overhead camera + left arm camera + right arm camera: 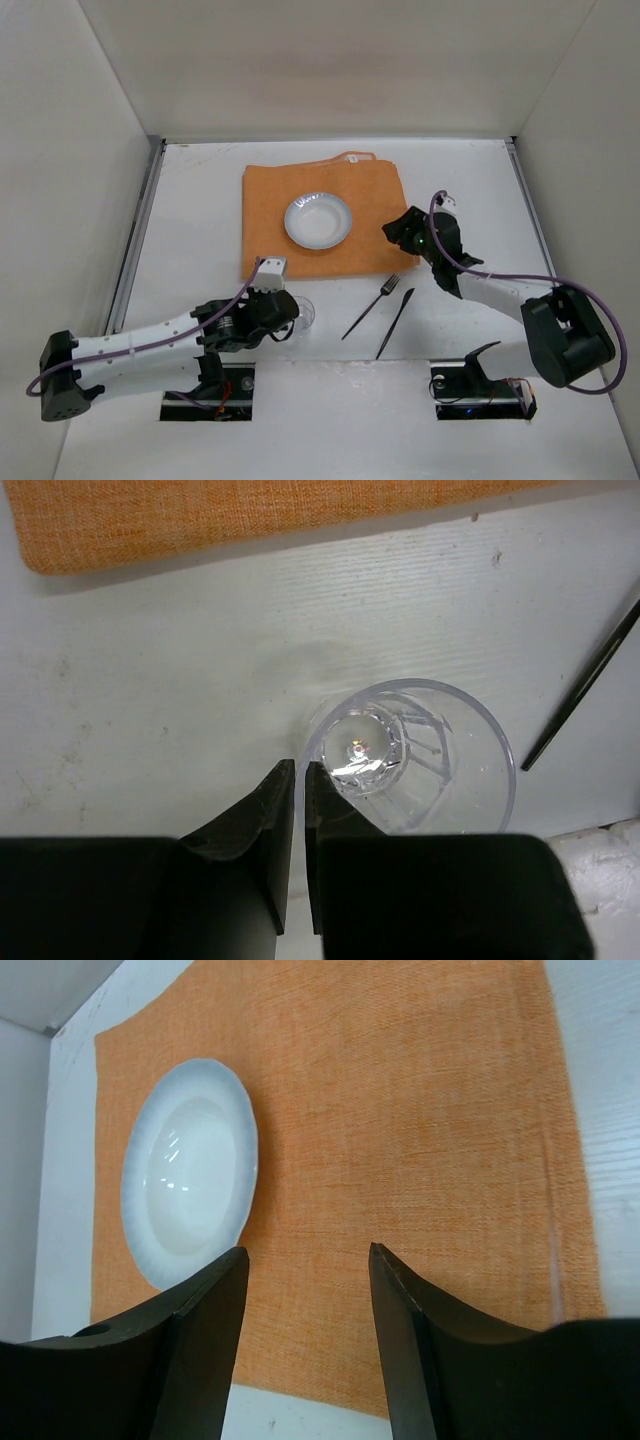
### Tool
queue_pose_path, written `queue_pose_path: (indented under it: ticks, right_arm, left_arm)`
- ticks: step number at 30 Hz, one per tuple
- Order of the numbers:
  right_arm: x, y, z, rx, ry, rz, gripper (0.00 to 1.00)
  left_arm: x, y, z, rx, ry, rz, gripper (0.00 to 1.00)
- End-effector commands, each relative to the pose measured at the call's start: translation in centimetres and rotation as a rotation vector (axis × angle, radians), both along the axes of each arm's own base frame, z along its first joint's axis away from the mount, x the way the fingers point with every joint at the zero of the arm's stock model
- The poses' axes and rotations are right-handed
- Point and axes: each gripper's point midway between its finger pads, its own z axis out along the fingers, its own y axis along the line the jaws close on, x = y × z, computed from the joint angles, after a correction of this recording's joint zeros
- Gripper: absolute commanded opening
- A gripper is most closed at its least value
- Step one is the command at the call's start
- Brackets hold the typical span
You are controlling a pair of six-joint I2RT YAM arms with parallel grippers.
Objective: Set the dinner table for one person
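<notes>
A clear glass (306, 312) stands on the white dinner table (195, 215), just below the orange cloth (370, 185). My left gripper (290, 318) is shut on the glass's rim. In the left wrist view one finger is outside the glass (430, 760) and one inside, with the gripper (300, 772) pinching the wall. A white plate (318, 220) lies on the cloth. A black fork (372, 305) and a black knife (396, 322) lie on the table right of the glass. My right gripper (405, 230) is open and empty above the cloth's right edge, also in the right wrist view (308, 1255), with the plate (190, 1185) to its left.
White walls close the table at the back and sides, with metal rails (135, 240) along the side edges. A black utensil handle (585, 685) lies right of the glass. The cloth's near edge (250, 520) is just beyond the glass.
</notes>
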Motion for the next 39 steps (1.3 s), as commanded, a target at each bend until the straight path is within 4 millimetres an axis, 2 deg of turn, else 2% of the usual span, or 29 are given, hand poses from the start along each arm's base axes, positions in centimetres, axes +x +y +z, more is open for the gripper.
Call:
queue_pose_path:
  ticks: [1, 5, 7, 12, 14, 17, 20, 22, 28, 33, 39]
  right_arm:
    - [0.7, -1.8, 1.4, 0.055, -0.055, -0.062, 0.59]
    - [0.8, -3.6, 1.4, 0.089, -0.058, -0.118, 0.61]
    - [1.0, -4.2, 1.3, 0.093, -0.054, -0.135, 0.61]
    - [1.2, -5.2, 0.0, 0.109, -0.019, -0.177, 0.61]
    - [1.3, -5.6, -0.5, 0.120, -0.009, -0.192, 0.61]
    - [1.3, -6.0, -0.6, 0.144, -0.002, -0.195, 0.60]
    - [1.1, -6.3, -0.1, 0.155, -0.019, -0.205, 0.58]
    - [1.1, -6.3, 0.1, 0.156, -0.024, -0.206, 0.58]
    - [1.1, -6.3, 0.0, 0.154, -0.021, -0.204, 0.58]
    - [1.0, -6.5, 0.4, 0.157, -0.035, -0.209, 0.58]
    - [1.0, -6.6, 0.8, 0.160, -0.045, -0.206, 0.58]
  left_arm:
    - [1.1, -1.0, 5.0, -0.107, -0.079, -0.003, 0.05]
    - [2.3, -1.4, 8.6, -0.199, -0.129, 0.034, 0.05]
    - [3.7, -1.7, 10.2, -0.229, -0.165, 0.072, 0.05]
    - [10.0, -3.8, 15.0, -0.323, -0.319, 0.144, 0.05]
    - [13.1, -5.5, 17.3, -0.369, -0.377, 0.158, 0.05]
    - [17.6, -8.7, 18.9, -0.394, -0.415, 0.138, 0.05]
    - [22.2, -11.7, 18.7, -0.375, -0.405, 0.115, 0.05]
    - [25.4, -13.1, 18.0, -0.354, -0.399, 0.126, 0.04]
    - [32.2, -17.1, 16.6, -0.363, -0.381, 0.128, 0.04]
    - [35.4, -19.5, 15.4, -0.385, -0.370, 0.122, 0.04]
    - [37.0, -20.6, 12.5, -0.371, -0.327, 0.128, 0.04]
